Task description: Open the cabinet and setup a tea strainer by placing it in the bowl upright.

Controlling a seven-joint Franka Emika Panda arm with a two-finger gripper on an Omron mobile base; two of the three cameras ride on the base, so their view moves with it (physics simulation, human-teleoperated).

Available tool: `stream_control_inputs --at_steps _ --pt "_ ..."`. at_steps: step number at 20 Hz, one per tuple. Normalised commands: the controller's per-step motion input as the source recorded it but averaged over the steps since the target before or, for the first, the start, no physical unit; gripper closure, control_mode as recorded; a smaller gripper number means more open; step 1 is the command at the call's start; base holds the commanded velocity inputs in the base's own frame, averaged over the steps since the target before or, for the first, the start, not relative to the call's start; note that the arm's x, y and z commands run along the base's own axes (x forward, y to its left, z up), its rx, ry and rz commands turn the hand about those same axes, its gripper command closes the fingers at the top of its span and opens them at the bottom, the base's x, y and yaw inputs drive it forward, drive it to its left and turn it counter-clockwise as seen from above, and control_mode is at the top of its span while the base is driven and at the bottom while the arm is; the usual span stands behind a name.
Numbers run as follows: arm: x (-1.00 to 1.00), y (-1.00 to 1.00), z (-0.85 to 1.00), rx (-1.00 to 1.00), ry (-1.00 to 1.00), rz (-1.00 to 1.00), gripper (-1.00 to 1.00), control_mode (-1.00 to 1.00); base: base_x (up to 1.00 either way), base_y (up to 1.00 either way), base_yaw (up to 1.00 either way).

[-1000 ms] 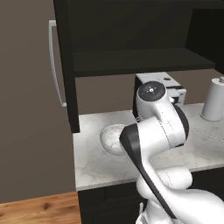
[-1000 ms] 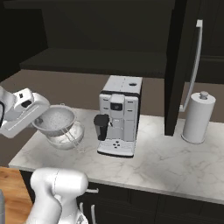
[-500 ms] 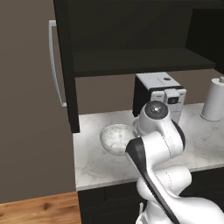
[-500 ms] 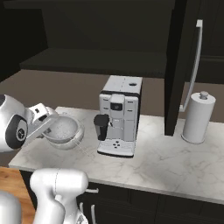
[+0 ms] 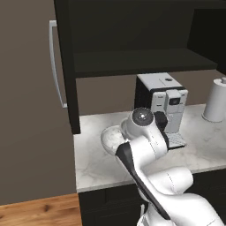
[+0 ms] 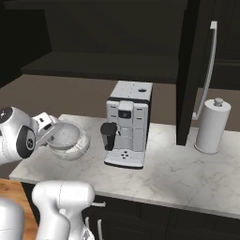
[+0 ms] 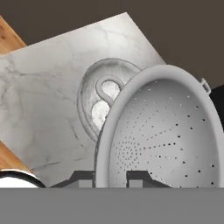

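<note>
Gripper (image 7: 111,176) pinching the rim of the tea strainer (image 7: 162,131), one dark finger tip on either side of its near edge. Strainer tilted, perforated inside facing the hand camera, spreading up and away from the fingertips. Just beyond it, under its far rim, the glass bowl (image 7: 94,103) on the pale marble counter (image 7: 39,87); touching or apart, cannot tell. From the right base view, strainer (image 6: 65,134) over the bowl (image 6: 75,147), coffee machine (image 6: 127,123) farther off, paper towel roll (image 6: 212,125) beyond. Above, cabinet (image 5: 132,39) standing open.
</note>
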Motion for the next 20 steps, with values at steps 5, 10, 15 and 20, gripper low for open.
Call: stream_control_inputs --at_steps 5,10,15,20 --pt "0.53 0.27 -0.05 0.0 0.02 0.0 1.0 -1.0 0.0 0.0 0.0" --pt "0.58 0.0 -0.25 0.0 0.11 0.0 1.0 -1.0 0.0 0.0 0.0" --pt "0.22 0.13 -0.41 0.0 0.09 0.0 1.0 -1.0 0.0 0.0 0.0" --pt "0.14 0.26 -0.2 0.0 0.02 0.0 1.0 -1.0 0.0 0.0 0.0"
